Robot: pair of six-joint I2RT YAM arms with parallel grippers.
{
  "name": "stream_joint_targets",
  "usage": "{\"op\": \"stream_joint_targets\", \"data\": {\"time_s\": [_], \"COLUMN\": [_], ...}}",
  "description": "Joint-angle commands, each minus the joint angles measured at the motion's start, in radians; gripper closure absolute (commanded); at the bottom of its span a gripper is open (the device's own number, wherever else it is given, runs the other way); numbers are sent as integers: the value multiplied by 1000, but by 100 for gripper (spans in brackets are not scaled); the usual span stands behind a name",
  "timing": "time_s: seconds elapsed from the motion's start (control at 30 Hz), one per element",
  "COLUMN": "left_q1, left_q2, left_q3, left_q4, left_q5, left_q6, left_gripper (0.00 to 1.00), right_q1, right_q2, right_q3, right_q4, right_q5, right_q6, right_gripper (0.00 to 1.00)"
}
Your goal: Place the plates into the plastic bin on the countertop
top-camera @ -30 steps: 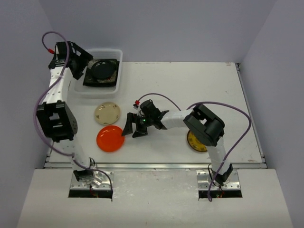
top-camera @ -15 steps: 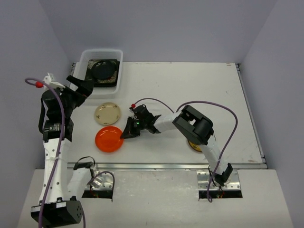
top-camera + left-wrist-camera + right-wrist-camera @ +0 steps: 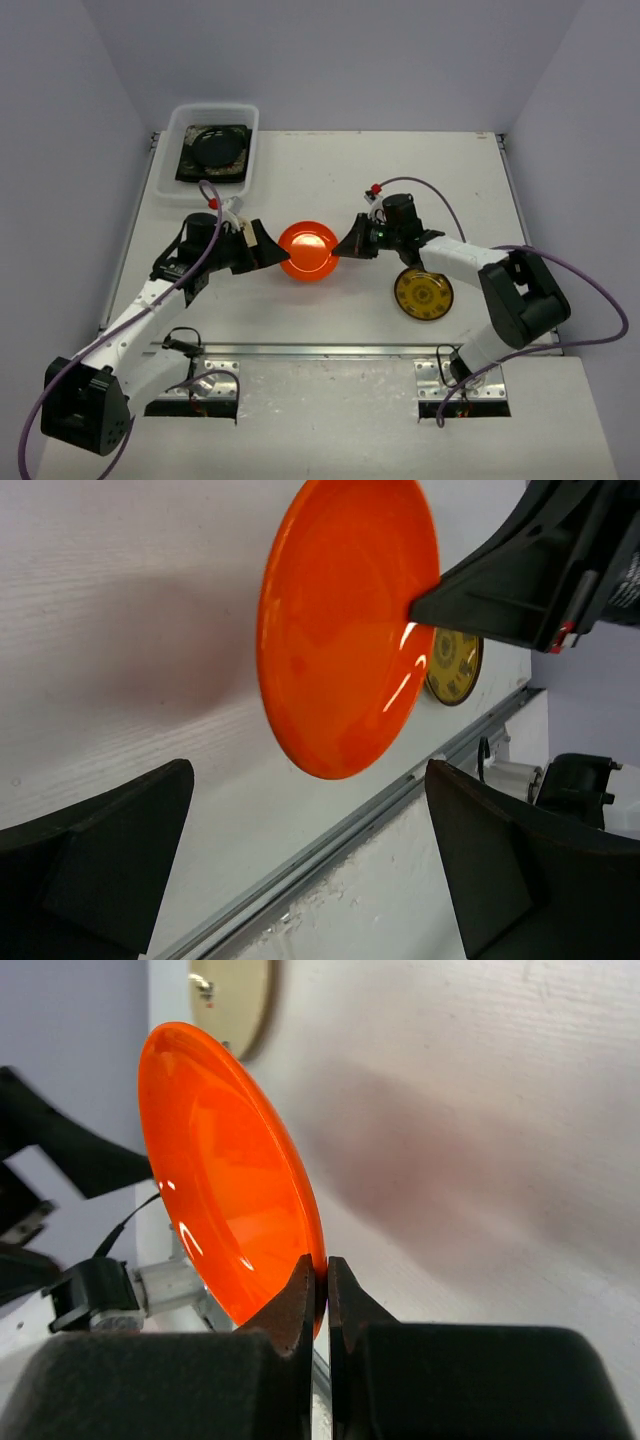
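Right pincer [image 3: 345, 245]: clamped on the right rim of the orange plate [image 3: 307, 250]. The wrist view shows both fingers pinched thin on the very edge.
Left pincer [image 3: 268, 247]: fingers wide apart and empty, pointed at the plate's left rim.
Orange plate: held off the table [image 3: 400, 170] and roughly level, about mid-table and a little left of centre.
Step in hand (judged): hand-over from right arm to left, since the bin [image 3: 172, 135] lies on the left arm's side.
Doing it well: bring the left fingers over the free left rim, one on each face. Close fully before the right fingers part. The right grip is shallow and the glaze looks slick, so avoid pushing the plate sideways.
Plate to left pincer: just ahead of the open fingers. The left wrist view shows it not yet between them.
Plate to bin: well apart; the bin sits at the far left corner.
Bin contents: dark plates [image 3: 212, 150] already inside.
Other plates: the yellow plate [image 3: 422, 295] lies flat near the front edge, right of centre. The cream plate [image 3: 232, 1000] lies flat to the left of the orange one.
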State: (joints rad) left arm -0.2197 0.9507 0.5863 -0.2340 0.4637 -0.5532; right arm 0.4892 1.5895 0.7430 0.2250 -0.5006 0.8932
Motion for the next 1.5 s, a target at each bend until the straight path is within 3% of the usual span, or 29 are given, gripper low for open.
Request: {"op": "stream_joint_targets", "data": {"time_s": [0.0,0.1,0.2,0.27,0.33,0.37,0.47,0.5,0.57,0.6,0.7,0.77,0.87,0.93,0.97,1.03,1.13,1.27,1.3,1.37,1.47], "left_q1": [-64,-80,-81,-82,-82,-82,-81,-70,-30,43,320,398,445,463,467,469,480,481,481,481,481], "left_q2": [52,100,122,137,140,137,119,115,123,138,179,241,351,528,561,823,999,1112,1125,1136,1149], "left_q3": [-14,-4,1,7,16,20,63,103,169,256,321,335,318,402,485,729,900,981,987,993,1026], "left_q4": [181,205,211,217,217,217,186,147,95,38,55,108,313,420,409,362,347,344,350,367,360], "left_q5": [46,43,36,46,46,42,-62,-143,-226,-296,-351,-418,-514,-492,-464,-376,-294,-261,-260,-262,-272], "left_q6": [-15,-16,-15,-16,-18,-21,-40,-46,-56,-72,-165,-260,-373,-402,-396,-346,-340,-336,-341,-348,-343], "left_gripper": [8,26,58,87,100,100,100,100,100,100,100,100,100,100,100,100,100,100,96,74,63], "right_q1": [-12,-14,-14,-14,-14,-14,-17,-21,-24,-27,-32,-37,-40,-41,-41,-41,-41,-43,-44,-43,-43], "right_q2": [-90,-148,-179,-191,-194,-194,-210,-215,-240,-266,-324,-354,-391,-427,-437,-464,-496,-528,-531,-528,-508], "right_q3": [-19,-36,-64,-65,-63,-64,-66,-68,-76,-91,-141,-162,-186,-209,-212,-231,-252,-280,-284,-286,-281], "right_q4": [-2,-3,17,16,16,15,-35,-76,-120,-158,-213,-239,-268,-273,-274,-277,-283,-285,-286,-289,-287], "right_q5": [-185,-183,-175,-179,-176,-170,-96,-44,15,73,135,159,177,183,182,174,178,181,183,182,154], "right_q6": [-98,-87,-68,-63,-63,-64,-76,-89,-115,-132,-159,-180,-197,-200,-200,-206,-226,-255,-259,-264,-266], "right_gripper": [100,100,100,100,100,87,9,1,1,1,1,1,1,1,1,1,1,1,1,1,1]}}
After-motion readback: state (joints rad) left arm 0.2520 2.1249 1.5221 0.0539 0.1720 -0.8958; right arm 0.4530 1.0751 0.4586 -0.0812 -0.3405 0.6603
